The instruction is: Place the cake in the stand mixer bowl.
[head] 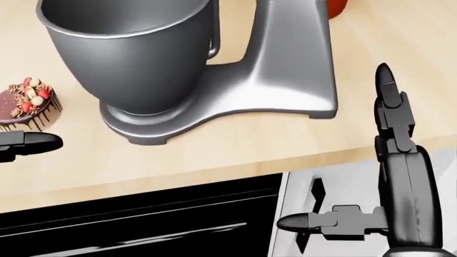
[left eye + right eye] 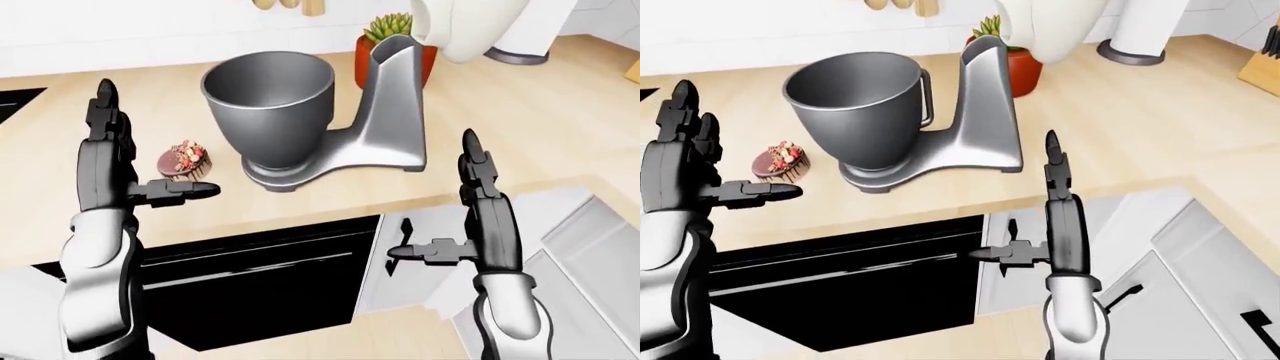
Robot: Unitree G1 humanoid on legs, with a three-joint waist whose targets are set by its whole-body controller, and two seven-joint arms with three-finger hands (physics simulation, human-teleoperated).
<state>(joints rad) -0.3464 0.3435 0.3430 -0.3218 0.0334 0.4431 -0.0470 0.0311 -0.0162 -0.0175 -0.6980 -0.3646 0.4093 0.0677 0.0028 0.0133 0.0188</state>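
A small chocolate cake (image 2: 186,159) topped with small red and cream balls sits on the wooden counter, left of the grey stand mixer (image 2: 392,120). The mixer's steel bowl (image 2: 270,101) stands upright and looks empty. My left hand (image 2: 152,146) is raised and open, fingers (image 2: 105,124) pointing up. Its thumb (image 1: 32,142) lies just below the cake in the head view, not touching it. Open too is my right hand (image 2: 432,196), held upright off the counter's near edge, lower right of the mixer base. Neither hand holds anything.
A red pot with a green plant (image 2: 395,41) stands behind the mixer. A black appliance front (image 2: 250,274) sits under the counter edge, with white cabinets (image 2: 570,240) to its right. A knife block (image 2: 1262,64) shows at the right-eye view's far right.
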